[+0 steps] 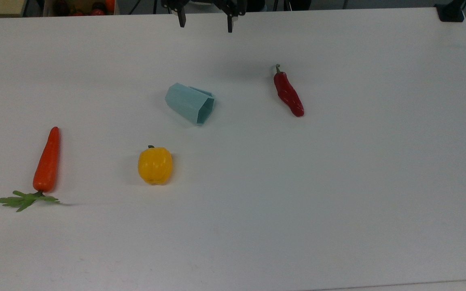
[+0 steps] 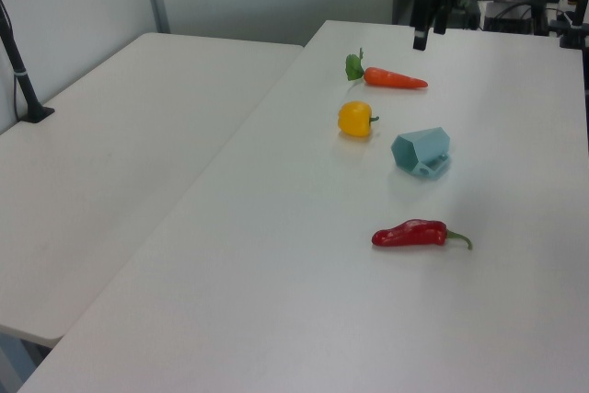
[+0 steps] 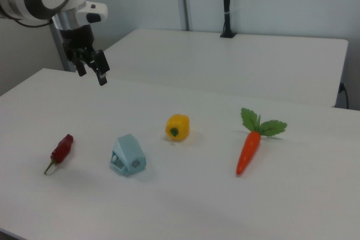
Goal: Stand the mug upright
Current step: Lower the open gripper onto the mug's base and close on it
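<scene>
The pale teal mug (image 1: 189, 104) lies on its side on the white table (image 1: 338, 182), its mouth turned toward the top view's lower right. It also lies tipped over in the left view (image 2: 421, 150) and the right view (image 3: 127, 154). My gripper (image 1: 206, 24) hangs open above the table's far edge at the top view's top, well apart from the mug, with nothing between its fingers. It hovers high over the table in the left view (image 2: 428, 29) and the right view (image 3: 91, 74).
A yellow pepper (image 1: 155, 165) sits near the mug. A carrot (image 1: 46, 160) lies at the top view's left and a red chili (image 1: 288, 94) to the mug's right. A second table (image 2: 120, 135) adjoins, with a black post (image 3: 226, 4).
</scene>
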